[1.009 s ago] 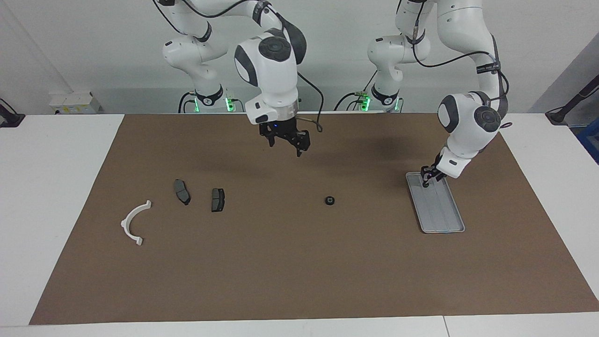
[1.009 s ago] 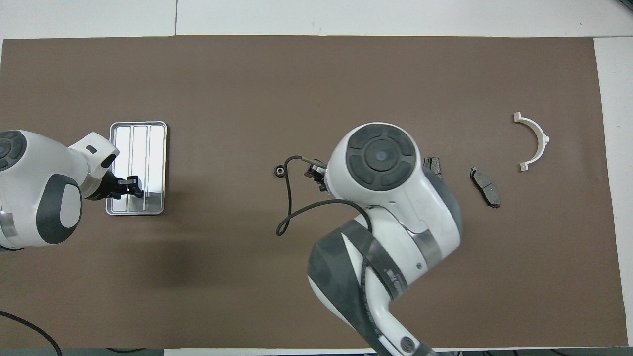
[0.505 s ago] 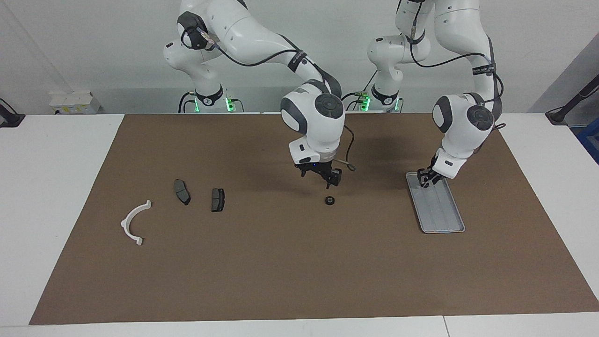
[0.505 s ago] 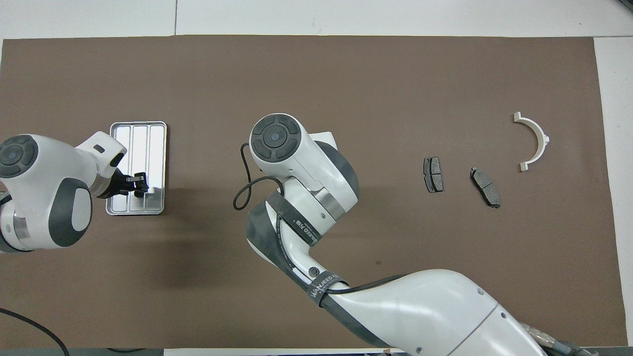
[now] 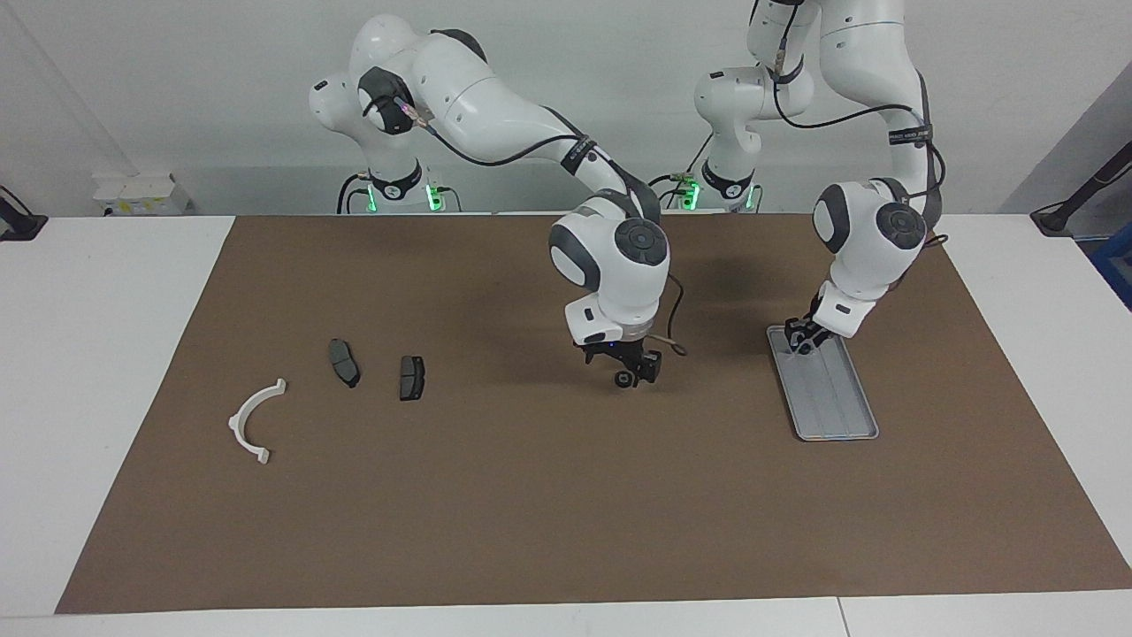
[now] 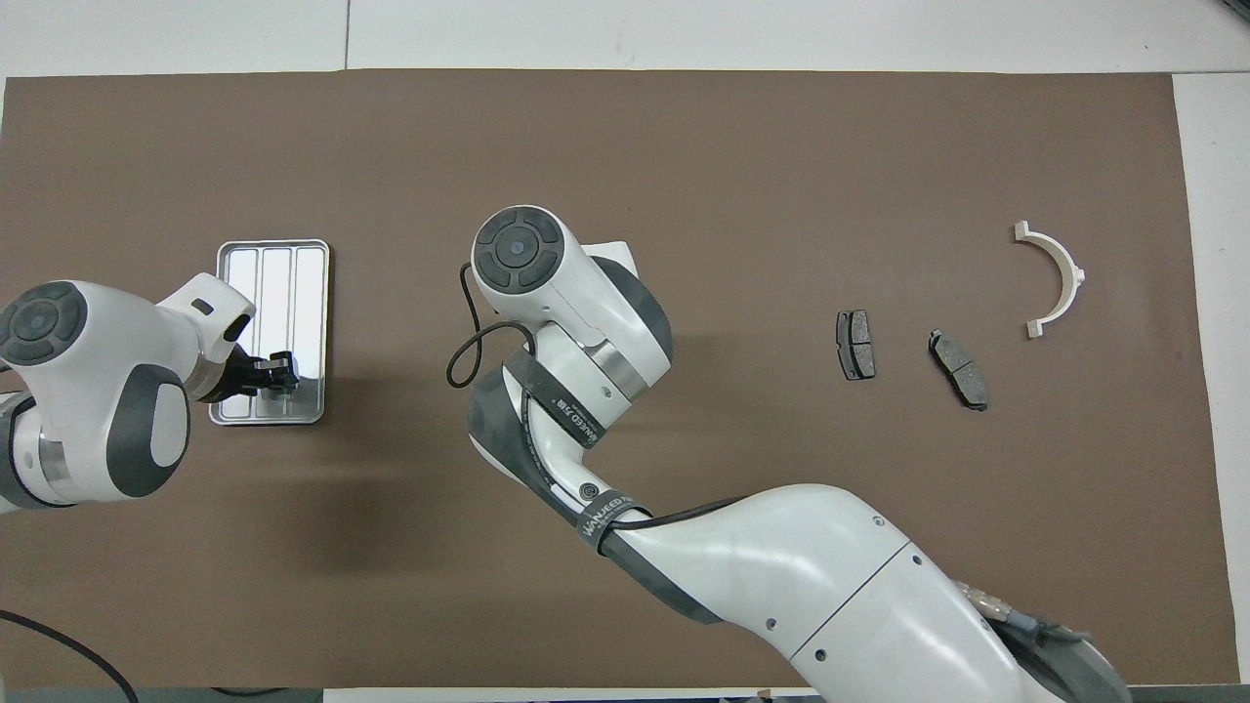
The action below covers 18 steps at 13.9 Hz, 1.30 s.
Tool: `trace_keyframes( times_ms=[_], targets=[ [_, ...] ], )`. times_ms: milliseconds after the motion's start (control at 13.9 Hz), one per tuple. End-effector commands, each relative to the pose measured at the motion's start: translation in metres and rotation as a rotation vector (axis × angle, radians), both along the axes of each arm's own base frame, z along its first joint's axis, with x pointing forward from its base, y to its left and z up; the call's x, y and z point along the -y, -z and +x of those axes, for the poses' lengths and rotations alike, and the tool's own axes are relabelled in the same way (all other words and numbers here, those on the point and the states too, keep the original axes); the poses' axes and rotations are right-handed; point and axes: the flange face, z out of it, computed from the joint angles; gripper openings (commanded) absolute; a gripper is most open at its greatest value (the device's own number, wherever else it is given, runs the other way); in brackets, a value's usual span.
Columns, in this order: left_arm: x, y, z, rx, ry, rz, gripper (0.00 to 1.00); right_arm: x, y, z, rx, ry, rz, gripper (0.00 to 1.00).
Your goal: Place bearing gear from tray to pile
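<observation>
Two arms are dividing the work: the right gripper [image 5: 630, 375] is straddling the bearing gear [image 5: 624, 379], apparently for pickup toward the pile [image 5: 336, 389] at three o'clock, whether pinching cannot be told; the left gripper [image 5: 804, 339], fingers unreadable, is waiting over the tray [image 5: 836, 416] at nine o'clock.

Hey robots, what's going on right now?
Right gripper low over the bearing gear on the mat, between tray and pile. Left gripper over tray's near end. Path to pile unobstructed.

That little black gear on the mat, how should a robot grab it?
From straight above, one finger on each side of its round rim. The gear lies flat on the mat with room all round, so any pair of sides would probably do. The right gripper is down at it that way; the left gripper is at the tray.
</observation>
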Motion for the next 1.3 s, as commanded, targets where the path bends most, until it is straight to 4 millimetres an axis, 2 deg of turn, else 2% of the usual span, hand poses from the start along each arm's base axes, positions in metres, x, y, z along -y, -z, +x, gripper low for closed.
trace_keyframes(
  times_ms=[0, 216, 433, 505, 577, 649, 721, 793, 865, 1082, 1226],
  targets=[
    [0.002, 0.005, -0.010, 0.017, -0.013, 0.000, 0.45, -0.018, 0.011, -0.004, 0.012, -0.016, -0.019, 0.97],
    [0.004, 0.007, -0.009, 0.030, -0.010, -0.001, 0.44, -0.022, 0.018, -0.009, 0.001, -0.024, -0.022, 0.94],
    [0.004, 0.013, -0.007, 0.031, -0.011, -0.001, 0.41, -0.032, 0.038, -0.018, -0.002, -0.044, -0.023, 0.92],
    [0.005, 0.012, -0.007, 0.033, -0.009, 0.000, 0.31, -0.029, 0.039, -0.016, -0.001, -0.040, -0.022, 0.91],
    [0.005, 0.012, -0.007, 0.030, -0.007, -0.001, 0.14, -0.031, 0.039, -0.017, -0.002, -0.041, -0.023, 0.90],
    [0.004, 0.012, -0.007, 0.030, -0.004, -0.001, 0.06, -0.032, 0.039, -0.018, -0.003, -0.044, -0.022, 0.88],
    [0.002, 0.012, -0.008, 0.025, -0.004, 0.000, 0.01, -0.030, 0.039, -0.016, -0.001, -0.041, -0.022, 0.85],
    [0.000, 0.009, -0.005, 0.022, -0.010, 0.000, 0.00, -0.029, 0.039, -0.015, -0.001, -0.038, -0.022, 0.82],
    [0.003, 0.001, 0.001, 0.017, -0.010, 0.000, 0.00, -0.028, 0.039, -0.014, 0.000, -0.037, -0.023, 0.76],
    [0.011, -0.045, 0.025, -0.014, -0.040, -0.030, 0.00, -0.025, 0.039, -0.012, 0.005, -0.036, -0.029, 0.61],
    [0.022, -0.061, 0.034, -0.008, -0.066, -0.034, 0.00, -0.025, 0.038, -0.010, 0.019, -0.038, -0.026, 0.58]
  ],
)
